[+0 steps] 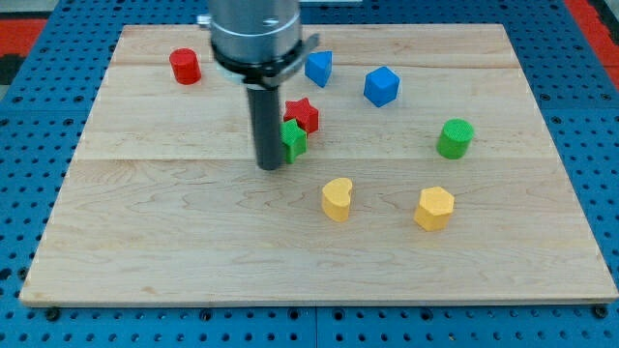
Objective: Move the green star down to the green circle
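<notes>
1. Nearest the view's bottom, below and to the right of my tip, stood a yellow heart-shaped plastic block and, further right, a yellow hexagonal plastic block; both lay near the route to the goal, so I judged a good push had to pass above them.
2. There was no pincer on this arm, so nothing was released, clenched or grasped. It ended in a straight dark rod whose tip rested on the pale wooden board.
3. The tip stood at the left side of the green star-shaped plastic block, touching it or just beside it; the rod hid the star's left edge, so I could not tell which.
4. A red star-shaped plastic block sat touching the green star's upper right. To my eye the push should have run rightward and slightly down, keeping the tip behind the green star's centre so it neither spun off nor dragged the red star along.
5. The green round plastic block waited well apart to the tip's right, at about the same level; I judged the task hardly begun.
6. Farther off, up and right of the tip, sat two blue angular plastic blocks, clear of the route.
7. A red cylindrical plastic block stood up and left of the tip.
</notes>
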Tool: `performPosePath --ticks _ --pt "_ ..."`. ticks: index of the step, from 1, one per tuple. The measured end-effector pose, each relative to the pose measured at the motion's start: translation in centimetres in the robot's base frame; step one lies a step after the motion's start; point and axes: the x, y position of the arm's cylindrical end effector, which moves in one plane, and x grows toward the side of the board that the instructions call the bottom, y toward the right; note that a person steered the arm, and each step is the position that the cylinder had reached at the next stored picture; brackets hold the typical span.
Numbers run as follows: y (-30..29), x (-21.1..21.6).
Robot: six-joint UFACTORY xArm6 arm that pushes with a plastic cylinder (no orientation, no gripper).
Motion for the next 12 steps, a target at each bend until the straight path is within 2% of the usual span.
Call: performPosePath --ticks 1,2,3,4,5,6,7,8,9,10,11,12 --pt "-4.2 0.0" --pt "-1.7 -2.8" --pt "6.0 -3.3" --pt "12.7 -1.1" --pt "14.0 -1.5" --pt "14.0 -5.9" --pt "17.5 -3.1" --pt "17.7 -1.3" --pt "10.8 -2.1" --pt "13.7 1.4" --pt "21.5 3.8" --pt "20.3 3.8"
